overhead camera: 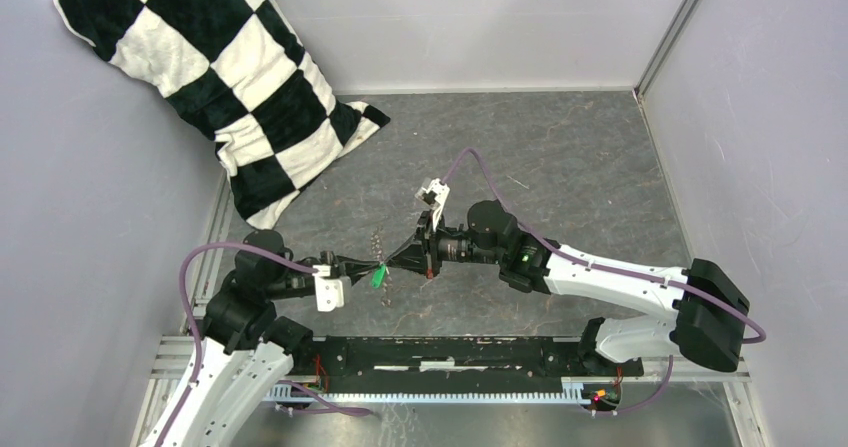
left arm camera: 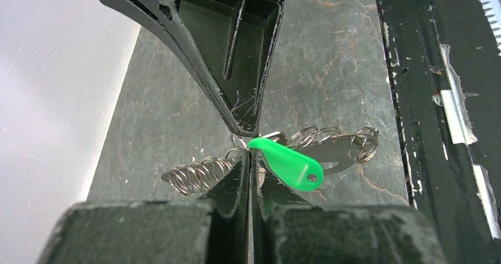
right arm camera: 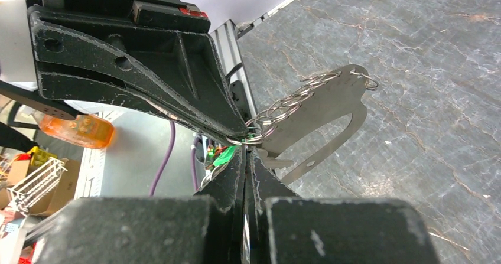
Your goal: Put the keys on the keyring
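Note:
My two grippers meet tip to tip high over the grey table, left of centre. The left gripper [overhead camera: 380, 265] [left arm camera: 249, 157] is shut on the narrow end of the keys [left arm camera: 289, 163], whose bright green tag [overhead camera: 379, 276] juts right of its tips. The right gripper [overhead camera: 398, 260] [right arm camera: 247, 152] is shut on the keyring [right arm camera: 331, 107], a flat silvery loop that hangs off its tips. Small wire rings [right arm camera: 289, 101] are strung along the loop's edge. In the left wrist view these rings [left arm camera: 195, 174] spread to both sides of the fingers. The key's dark metal part is hidden.
A black-and-white checked pillow [overhead camera: 230, 77] leans in the back left corner. Grey walls close in the left, back and right. A black mounting rail [overhead camera: 450, 352] runs along the near edge between the arm bases.

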`<action>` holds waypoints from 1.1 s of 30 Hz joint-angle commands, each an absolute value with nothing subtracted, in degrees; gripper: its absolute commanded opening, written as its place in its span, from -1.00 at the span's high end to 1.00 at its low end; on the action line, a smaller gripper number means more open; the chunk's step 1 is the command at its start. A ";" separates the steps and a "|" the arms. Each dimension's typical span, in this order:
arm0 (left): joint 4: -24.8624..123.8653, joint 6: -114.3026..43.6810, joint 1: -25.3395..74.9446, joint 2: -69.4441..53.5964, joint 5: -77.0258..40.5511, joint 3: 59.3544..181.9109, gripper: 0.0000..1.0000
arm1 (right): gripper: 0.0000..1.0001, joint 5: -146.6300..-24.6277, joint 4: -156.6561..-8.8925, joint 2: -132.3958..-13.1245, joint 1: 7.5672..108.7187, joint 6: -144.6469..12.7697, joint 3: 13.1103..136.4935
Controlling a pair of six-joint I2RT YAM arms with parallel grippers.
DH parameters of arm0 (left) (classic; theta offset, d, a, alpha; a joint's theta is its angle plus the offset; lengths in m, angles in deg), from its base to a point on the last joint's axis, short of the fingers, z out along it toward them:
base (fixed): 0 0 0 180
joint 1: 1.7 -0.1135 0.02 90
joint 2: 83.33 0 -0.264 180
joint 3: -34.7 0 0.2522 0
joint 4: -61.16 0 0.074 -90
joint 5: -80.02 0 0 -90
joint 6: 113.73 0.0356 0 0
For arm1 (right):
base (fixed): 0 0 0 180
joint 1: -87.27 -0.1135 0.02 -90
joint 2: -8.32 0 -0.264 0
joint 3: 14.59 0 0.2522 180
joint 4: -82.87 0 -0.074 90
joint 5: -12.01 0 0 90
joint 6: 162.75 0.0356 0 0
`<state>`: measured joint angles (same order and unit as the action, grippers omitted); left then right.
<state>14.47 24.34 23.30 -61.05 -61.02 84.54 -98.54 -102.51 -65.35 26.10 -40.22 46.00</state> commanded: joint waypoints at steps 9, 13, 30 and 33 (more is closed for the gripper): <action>10.75 26.51 23.40 -56.98 -57.70 87.24 0.95 | 0.99 -94.62 -100.29 -65.19 24.69 -45.56 52.81; 10.08 26.35 23.44 -55.76 -57.68 87.88 0.95 | 0.99 -94.89 -100.43 -65.90 24.48 -45.48 53.72; 10.11 24.50 23.46 -54.65 -56.35 88.10 0.95 | 0.99 -96.44 -99.79 -66.67 22.89 -46.52 55.68; 10.10 23.76 23.44 -54.19 -55.87 88.32 0.95 | 0.99 -96.34 -98.61 -66.83 22.20 -47.72 56.33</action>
<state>10.62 24.74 23.30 -55.76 -58.01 86.81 -94.04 -93.76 -67.25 24.35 -46.23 51.20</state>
